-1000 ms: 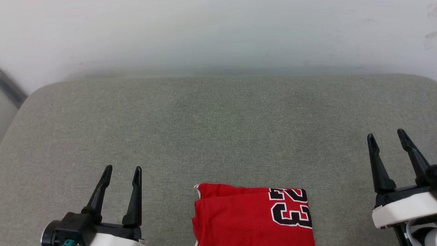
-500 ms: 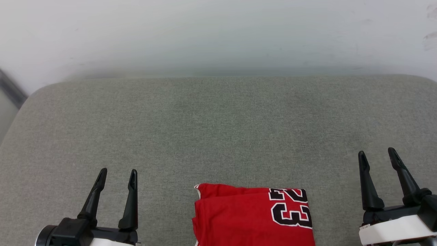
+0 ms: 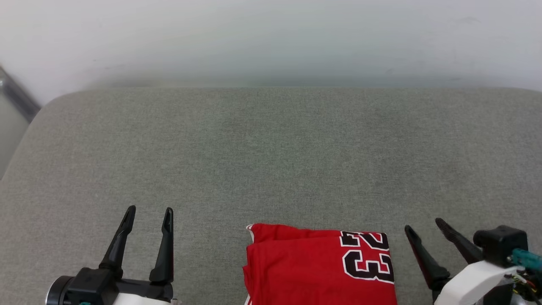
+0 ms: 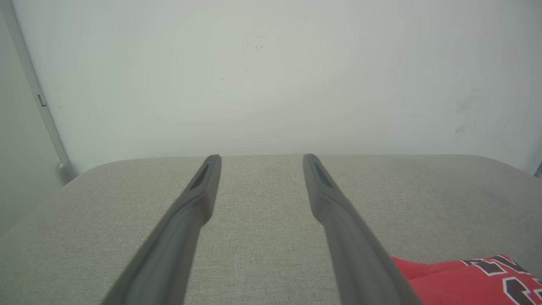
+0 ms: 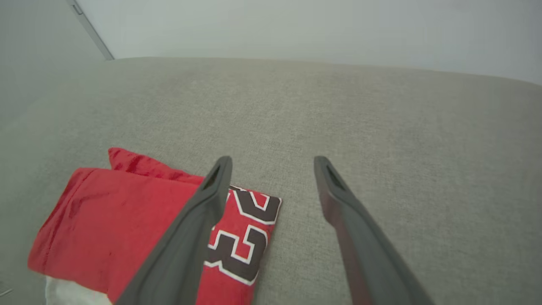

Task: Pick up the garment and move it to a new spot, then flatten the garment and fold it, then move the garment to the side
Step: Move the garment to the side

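The garment (image 3: 317, 264) lies folded into a red block with the black, white-edged "23" facing up, at the near edge of the grey cushioned surface (image 3: 271, 161). It also appears at the lower right of the left wrist view as the garment (image 4: 465, 279), and in the right wrist view as the garment (image 5: 127, 224), with a white patch at its near corner. My left gripper (image 3: 147, 209) stands open to its left, empty. My right gripper (image 3: 423, 224) stands open just right of it, tilted leftward, holding nothing.
A pale wall (image 3: 271, 38) rises behind the cushion's far edge. A grey strip (image 3: 17, 97) runs down the wall at the far left. The cushion's rounded corners show at the back left and right.
My right gripper has dropped back toward the near edge and swung left, closer to the garment, its fingers now tilted leftward. The head view has shifted slightly. The left gripper has hardly moved.
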Motion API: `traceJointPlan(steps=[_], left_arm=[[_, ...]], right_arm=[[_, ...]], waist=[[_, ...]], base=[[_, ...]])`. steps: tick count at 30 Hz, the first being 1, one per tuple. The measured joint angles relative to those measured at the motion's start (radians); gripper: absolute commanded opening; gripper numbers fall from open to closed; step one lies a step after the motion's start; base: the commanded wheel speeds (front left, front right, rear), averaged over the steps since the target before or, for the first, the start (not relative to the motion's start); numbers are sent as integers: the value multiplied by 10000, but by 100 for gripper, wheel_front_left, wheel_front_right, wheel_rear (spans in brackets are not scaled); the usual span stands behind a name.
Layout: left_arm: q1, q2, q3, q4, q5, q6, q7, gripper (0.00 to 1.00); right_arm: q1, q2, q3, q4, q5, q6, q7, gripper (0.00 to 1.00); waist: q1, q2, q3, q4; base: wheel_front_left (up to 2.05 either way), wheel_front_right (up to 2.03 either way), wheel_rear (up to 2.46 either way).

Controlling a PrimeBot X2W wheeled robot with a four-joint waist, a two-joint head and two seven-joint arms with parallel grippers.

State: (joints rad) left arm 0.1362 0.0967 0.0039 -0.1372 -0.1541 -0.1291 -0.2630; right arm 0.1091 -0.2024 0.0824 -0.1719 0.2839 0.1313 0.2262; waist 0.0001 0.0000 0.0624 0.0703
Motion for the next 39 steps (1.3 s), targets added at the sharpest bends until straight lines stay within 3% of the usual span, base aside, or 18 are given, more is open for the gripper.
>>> traceJointPlan(steps=[7, 12, 25, 26, 27, 28, 35, 39], left_arm=[[-240, -35, -173, 54, -4, 0, 0, 100], [-678, -98, -445, 130, -86, 0, 0, 100], [-1050, -96, -759, 345, -161, 0, 0, 100], [-1058, -98, -821, 443, -151, 0, 0, 100], [-1059, -98, -836, 472, -125, 0, 0, 100], [-1059, -96, -842, 491, -102, 0, 0, 100], [-1004, -81, -823, 581, -90, 0, 0, 100], [-951, -88, -857, 602, -107, 0, 0, 100]], right_arm=[[128, 21, -134, -849, 884, -4, 3793, 100], [207, 244, -132, -654, 752, -4, 6084, 100], [-348, 807, -376, 951, 219, -6, 6238, 100], [-477, 675, -107, 1271, -12, -12, 6155, 83], [-519, 594, 12, 1367, -58, -21, 6098, 47], [-543, 539, 104, 1459, -84, -21, 5986, 0], [-898, 201, 813, 1848, -736, 13, 5618, 0], [-1216, -523, 1400, 1649, -1158, 4, 5624, 0]], waist=[[0, 0, 395, 173], [0, 0, 845, 575], [-1, 0, 1503, 1493], [-2, 0, 1514, 1607], [-3, 0, 1484, 1622], [-3, 0, 1444, 1628], [-2, 0, 1084, 1312], [-1, 0, 884, 873]], base=[[0, 0, 0], [0, 0, 0], [0, 0, 0], [0, 0, 0], [0, 0, 0], [0, 0, 0], [0, 0, 0], [0, 0, 0]])
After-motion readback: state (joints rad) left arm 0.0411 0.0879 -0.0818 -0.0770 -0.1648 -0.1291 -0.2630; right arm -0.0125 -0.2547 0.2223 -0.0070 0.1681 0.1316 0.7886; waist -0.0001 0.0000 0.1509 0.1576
